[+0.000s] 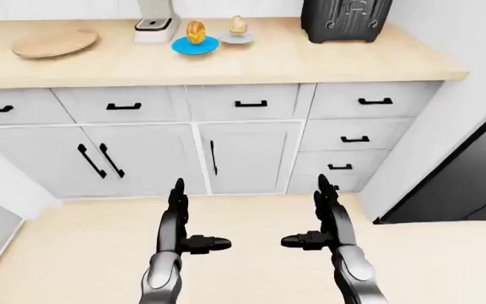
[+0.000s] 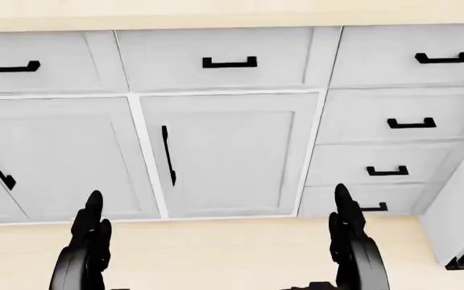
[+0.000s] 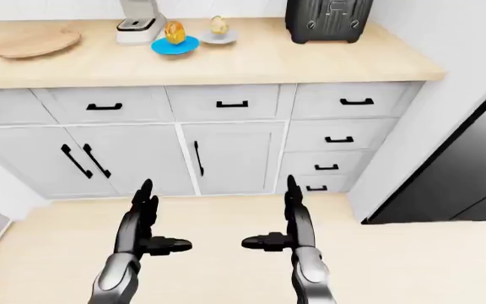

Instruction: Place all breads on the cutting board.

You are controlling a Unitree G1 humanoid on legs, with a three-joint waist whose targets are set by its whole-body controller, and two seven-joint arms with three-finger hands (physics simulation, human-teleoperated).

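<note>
Left hand (image 1: 186, 223): three slim black fingers, segmented, with rounded tips. Surface glossy black with soft grey highlights along the finger edges. Behind the fingers the palm block is black and boxy; behind that, the forearm (image 1: 162, 278) widens into a smooth rounded shell, dark grey to silver.

Right hand (image 1: 324, 221): same build, mirror image. Black jointed fingers, one thumb-like finger branching sideways from the palm. Behind the fingers, the grey forearm shell (image 1: 357, 272) is bulbous with a pale sheen.

No cables, screws or markings can be made out.
</note>
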